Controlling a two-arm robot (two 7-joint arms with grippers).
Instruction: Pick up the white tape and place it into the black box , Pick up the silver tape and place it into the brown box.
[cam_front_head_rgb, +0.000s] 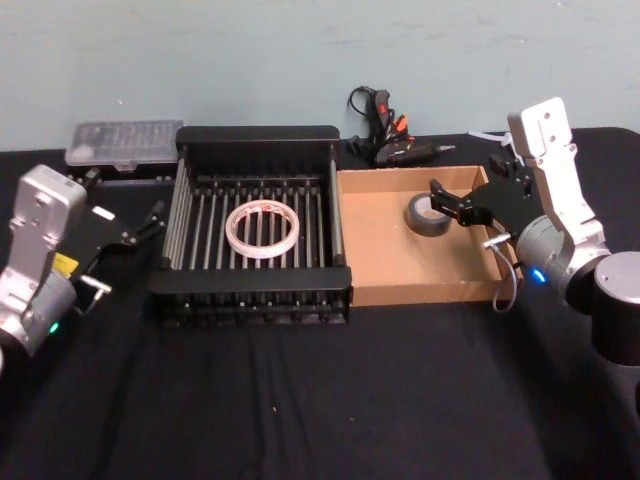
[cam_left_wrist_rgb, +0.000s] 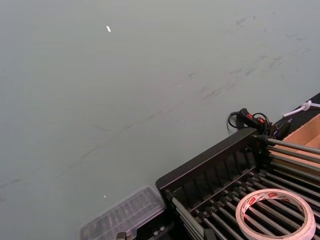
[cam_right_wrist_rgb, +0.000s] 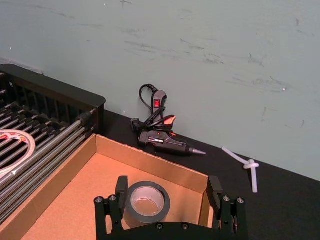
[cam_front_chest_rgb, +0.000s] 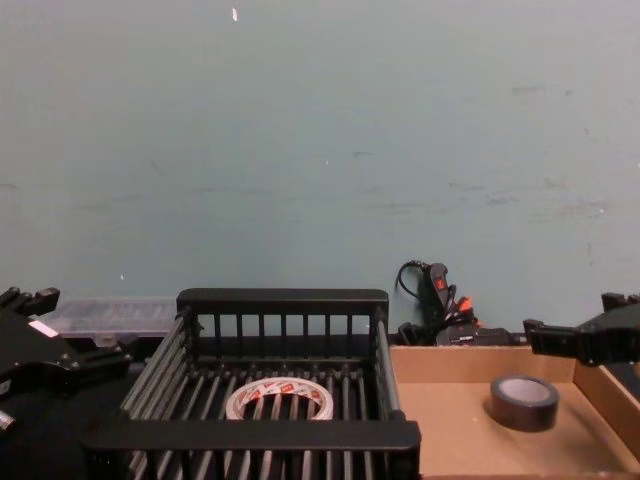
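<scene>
The white tape (cam_front_head_rgb: 262, 229) (cam_left_wrist_rgb: 260, 196) (cam_front_chest_rgb: 250, 400) lies flat on the slatted floor of the black box (cam_front_head_rgb: 250, 290) (cam_left_wrist_rgb: 205, 170) (cam_front_chest_rgb: 280, 300). Beside it, the silver tape (cam_front_head_rgb: 415, 222) (cam_right_wrist_rgb: 147, 186) (cam_front_chest_rgb: 520, 412) rests flat in the far right part of the brown box (cam_front_head_rgb: 400, 280) (cam_right_wrist_rgb: 65, 200) (cam_front_chest_rgb: 450, 430). My right gripper (cam_front_head_rgb: 462, 195) (cam_right_wrist_rgb: 168, 192) (cam_front_chest_rgb: 570, 335) hovers open just above and to the right of the silver roll, holding nothing. My left gripper (cam_front_head_rgb: 128, 212) (cam_front_chest_rgb: 70, 345) stays open to the left of the black box, apart from it.
A black glue gun (cam_front_head_rgb: 385, 130) (cam_right_wrist_rgb: 162, 137) (cam_front_chest_rgb: 440, 300) lies against the wall behind the boxes. A clear plastic case (cam_front_head_rgb: 125, 143) (cam_left_wrist_rgb: 125, 217) (cam_front_chest_rgb: 110, 315) sits at the back left. A white knotted strap (cam_front_head_rgb: 490, 138) (cam_right_wrist_rgb: 245, 162) lies at the back right.
</scene>
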